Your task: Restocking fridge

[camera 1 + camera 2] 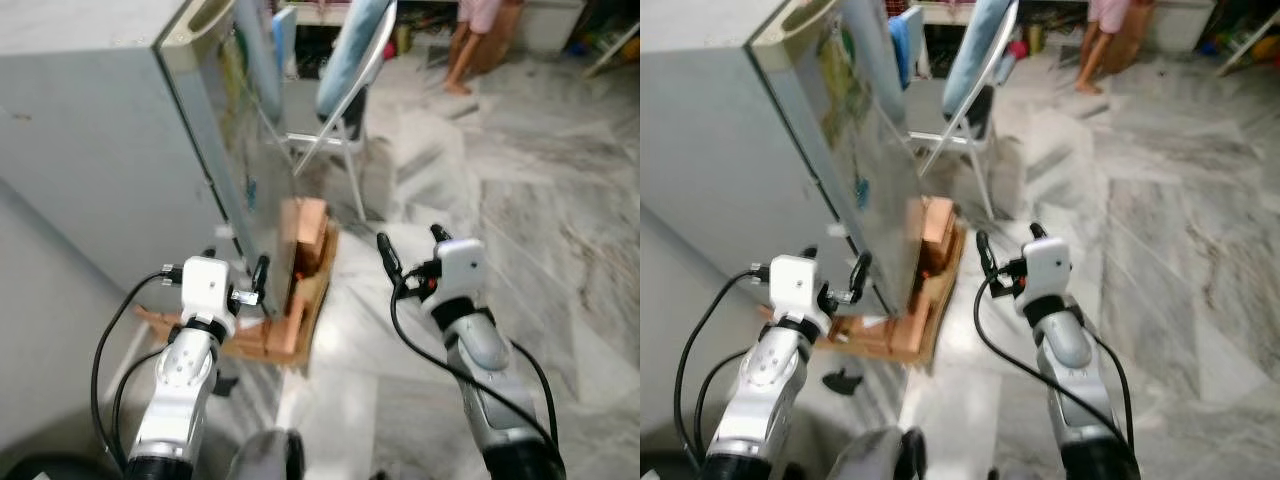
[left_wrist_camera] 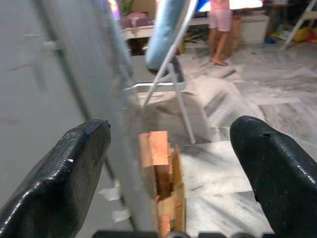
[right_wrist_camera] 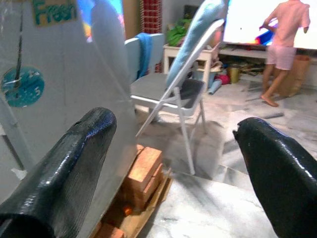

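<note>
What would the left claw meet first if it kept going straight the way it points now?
Probably the fridge door's edge: the open left claw frames that edge and the bricks under the fridge. Depth is unclear, so the bricks could come first.

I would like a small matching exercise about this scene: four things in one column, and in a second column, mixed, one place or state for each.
Things:
1. fridge
2. folding chair
3. wooden pallet
4. person

Places or states:
A. far at the back of the room, standing
B. on the floor under the fridge, carrying bricks
C. door shut, on the robot's left
D. behind the fridge, with a blue cushion on its back

Pairs: 1-C, 2-D, 3-B, 4-A
</note>
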Tool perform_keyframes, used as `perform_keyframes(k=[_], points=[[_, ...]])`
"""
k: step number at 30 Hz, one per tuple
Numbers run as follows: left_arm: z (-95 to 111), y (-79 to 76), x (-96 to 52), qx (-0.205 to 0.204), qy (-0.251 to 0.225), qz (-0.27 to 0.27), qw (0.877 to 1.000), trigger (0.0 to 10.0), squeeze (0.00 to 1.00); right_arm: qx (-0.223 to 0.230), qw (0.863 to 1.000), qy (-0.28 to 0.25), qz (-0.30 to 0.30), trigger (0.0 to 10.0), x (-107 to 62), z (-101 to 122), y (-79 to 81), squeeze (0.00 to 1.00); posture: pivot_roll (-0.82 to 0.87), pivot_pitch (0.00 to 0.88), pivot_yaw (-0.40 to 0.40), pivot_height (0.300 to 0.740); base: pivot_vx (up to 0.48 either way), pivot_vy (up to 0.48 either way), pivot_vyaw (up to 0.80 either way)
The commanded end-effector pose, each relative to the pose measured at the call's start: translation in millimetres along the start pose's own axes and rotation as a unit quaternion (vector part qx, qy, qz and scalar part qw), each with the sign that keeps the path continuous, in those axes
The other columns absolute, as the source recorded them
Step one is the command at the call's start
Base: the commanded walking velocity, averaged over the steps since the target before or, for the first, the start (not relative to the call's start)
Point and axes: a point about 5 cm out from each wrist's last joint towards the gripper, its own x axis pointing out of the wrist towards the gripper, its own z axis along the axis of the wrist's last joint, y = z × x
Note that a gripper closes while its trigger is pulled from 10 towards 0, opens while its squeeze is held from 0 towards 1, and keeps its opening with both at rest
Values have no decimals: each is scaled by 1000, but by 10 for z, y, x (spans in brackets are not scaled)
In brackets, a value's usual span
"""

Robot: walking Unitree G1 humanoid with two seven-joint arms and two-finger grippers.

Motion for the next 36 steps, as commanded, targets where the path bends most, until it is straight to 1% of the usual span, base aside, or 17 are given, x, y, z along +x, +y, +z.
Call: perform_keyframes(k=[1,3,4,7,8,10,12,14,20,23,29,31,36], points=[[-2,5,-9,2,-1,5,1000,10000,0,-3,1000,5,-2,10000,-30,-19,-27,0,37,105,35,740,0,0,0],[-3,7,-6,2,-1,5,1000,10000,0,-4,1000,5,-1,10000,-32,-19,-28,0,37,105,35,740,0,0,0],[-11,43,16,-12,0,15,1000,10000,0,-7,1000,6,0,10000,-49,-20,-36,0,34,104,32,740,0,0,0],[-16,131,80,-28,0,41,999,10000,0,-8,1000,7,-1,10000,-88,-12,-54,0,25,106,25,740,0,0,0],[-24,195,130,-32,2,59,998,10000,0,-5,1000,8,2,10000,-120,-3,-53,0,19,107,23,740,0,0,0],[-21,271,189,-35,3,76,997,10000,0,-3,1000,6,10,10000,-167,15,-35,0,7,106,24,740,0,0,0],[-17,303,217,-42,3,80,996,10000,0,-5,1000,3,16,10000,-191,29,-23,0,5,105,24,740,0,0,0],[15,338,250,-37,-4,84,996,10000,0,-13,1000,4,19,10000,-219,29,-17,0,-6,103,27,740,0,0,0],[69,299,283,-38,-14,62,997,10000,0,-17,1000,7,8,10000,-241,13,-54,0,-5,99,35,740,279,0,0],[27,275,246,-37,-15,60,997,10000,0,-16,1000,6,6,10000,-226,35,-53,0,-2,98,33,740,292,0,0],[-11,264,225,-42,-12,61,997,10000,0,-15,1000,7,7,10000,-229,38,-49,0,3,101,30,740,299,0,0],[-48,226,167,-42,-6,55,998,10000,0,-16,1000,7,8,10000,-226,39,-46,0,3,104,33,740,294,0,0],[-79,206,115,-42,-1,52,998,10000,0,-16,1000,7,5,10000,-240,37,-49,0,2,109,36,740,295,0,0]])
